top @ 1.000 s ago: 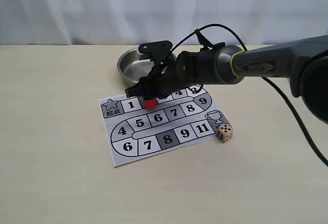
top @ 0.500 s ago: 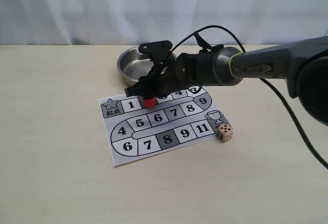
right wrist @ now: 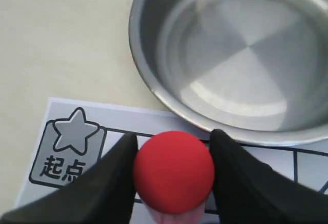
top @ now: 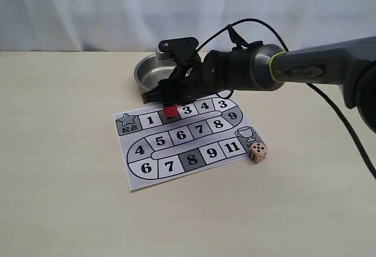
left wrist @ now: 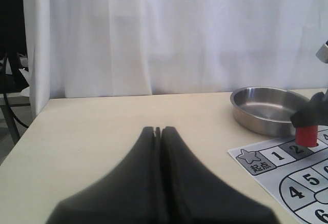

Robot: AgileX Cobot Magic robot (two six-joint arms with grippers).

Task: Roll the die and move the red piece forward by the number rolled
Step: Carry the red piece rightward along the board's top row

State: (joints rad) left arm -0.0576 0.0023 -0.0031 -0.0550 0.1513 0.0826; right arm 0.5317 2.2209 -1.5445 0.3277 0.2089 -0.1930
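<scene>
While the right claw (top: 168, 102) pinches the red piece (right wrist: 173, 170) between its two dark fingers (right wrist: 110, 185), one on each side of the cylinder, the piece hangs upright over the dark square numbered 2 on the board (top: 124, 146), one square past the number 1 that follows the star start. Gripping it from the sides near the top probably keeps it upright and leaves its base free to be set flat on a square. From these angles I cannot say for sure whether the base rests on the board or hangs just clear of it. The die (top: 257, 150) lies off the board on the table (top: 70, 198), just beside the corner with square 11 and the trophy. It is well apart from the piece, so it does not block the numbered track. Its upper face seems to carry several pips, though it is too small to count with confidence. A metal bowl (top: 141, 74) sits just past the board's far edge, behind squares 1 to 3, and close behind the claw. The left claw (left wrist: 158, 129) is pressed together and empty, well off to the board's star side, likely parked there to leave the track clear. Judging by this, the counting move is under way, with most of the track ahead.
</scene>
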